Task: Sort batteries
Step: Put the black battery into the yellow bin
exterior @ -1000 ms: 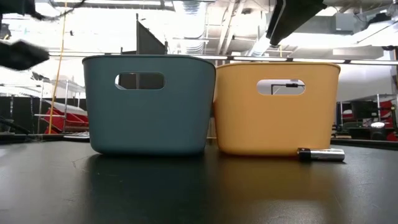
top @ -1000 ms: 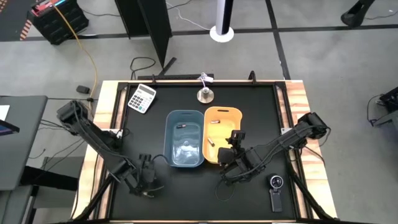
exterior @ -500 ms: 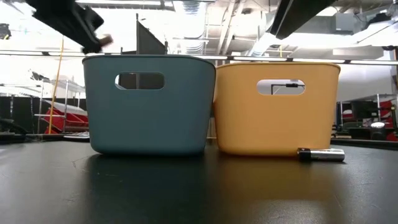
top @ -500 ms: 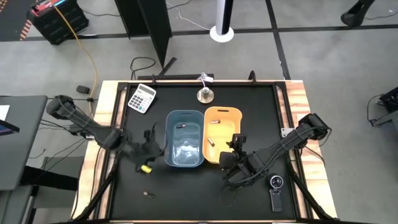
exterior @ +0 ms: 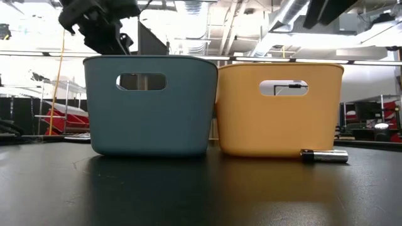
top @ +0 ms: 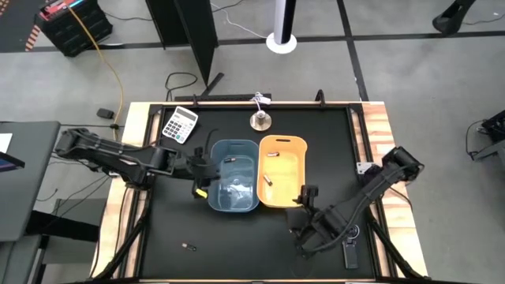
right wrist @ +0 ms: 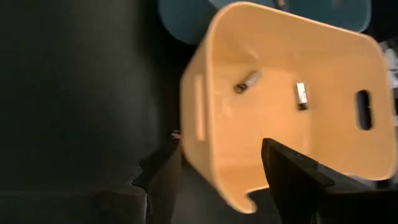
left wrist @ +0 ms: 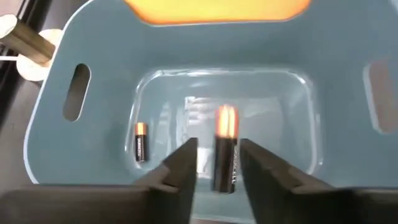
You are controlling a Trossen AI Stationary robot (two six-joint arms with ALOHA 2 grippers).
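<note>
My left gripper (top: pixel 203 178) hovers over the left rim of the blue bin (top: pixel 233 197), open, and shows above that bin (exterior: pixel 100 25) in the low view. A dark battery with a copper end (left wrist: pixel 225 152) sits between its fingers, with a gap beside one finger; I cannot tell if it touches. Another battery (left wrist: pixel 140 142) lies on the blue bin's floor. My right gripper (right wrist: pixel 217 186) is open over the table near the yellow bin (top: pixel 282 189), which holds two batteries (right wrist: pixel 247 81) (right wrist: pixel 301 96). A silver battery (exterior: pixel 324 156) lies on the table by the yellow bin.
A small battery (top: pixel 188 247) lies on the near left of the table. The black round-dial gadget (top: pixel 350 241) sits beside my right arm. A calculator (top: pixel 180 124) and a silver bell (top: pixel 259 120) stand near the far edge.
My left gripper has risen from the near left of the table and swung toward the far edge and right, up to the blue bin's left rim. My right gripper has drawn back from the yellow bin toward the near edge.
</note>
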